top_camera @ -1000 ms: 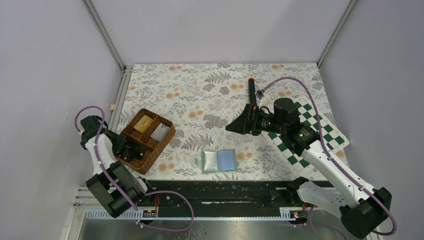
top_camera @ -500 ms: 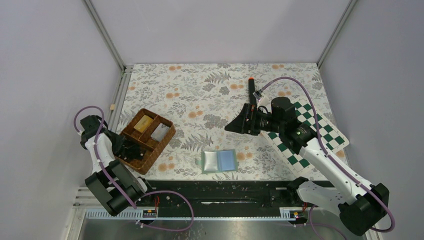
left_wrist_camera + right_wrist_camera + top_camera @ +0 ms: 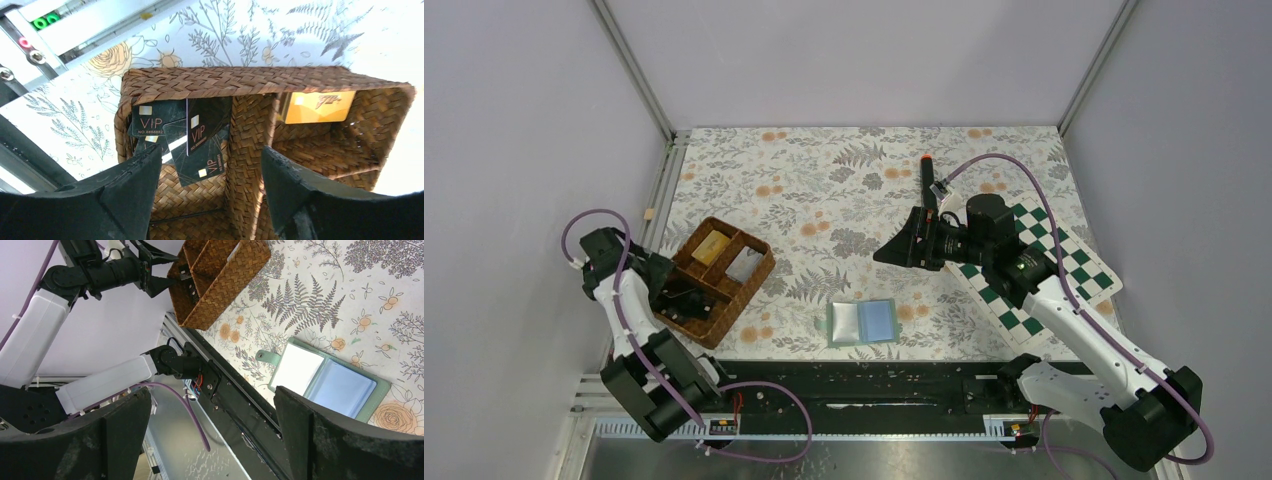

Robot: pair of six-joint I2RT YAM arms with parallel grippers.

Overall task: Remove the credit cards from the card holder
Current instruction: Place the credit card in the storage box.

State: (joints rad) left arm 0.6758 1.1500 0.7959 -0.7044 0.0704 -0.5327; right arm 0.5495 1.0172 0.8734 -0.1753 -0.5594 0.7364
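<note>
The card holder (image 3: pixel 862 322) lies open on the floral cloth near the front edge, showing a silvery-white and a light blue panel, also in the right wrist view (image 3: pixel 325 382). Several dark credit cards (image 3: pixel 200 135) marked VIP lie piled in one compartment of the wicker tray (image 3: pixel 200 80). A silvery card (image 3: pixel 742 263) sits in another compartment. My left gripper (image 3: pixel 211 152) hangs open just above the dark cards with nothing between its fingers; from above it (image 3: pixel 686 297) is over the tray's left edge. My right gripper (image 3: pixel 894 250) floats open and empty above the cloth, beyond the card holder (image 3: pixel 212 392).
The brown divided tray (image 3: pixel 744 305) stands at the left and also holds a gold card (image 3: pixel 317 106). A green-and-white chessboard (image 3: pixel 1064 270) lies at the right under the right arm. A black marker with an orange tip (image 3: pixel 927 185) lies behind the right gripper.
My left gripper has gone from shut to open over the tray, and a dark card now rests on the pile. The left arm drew back slightly. The right arm barely moved.
</note>
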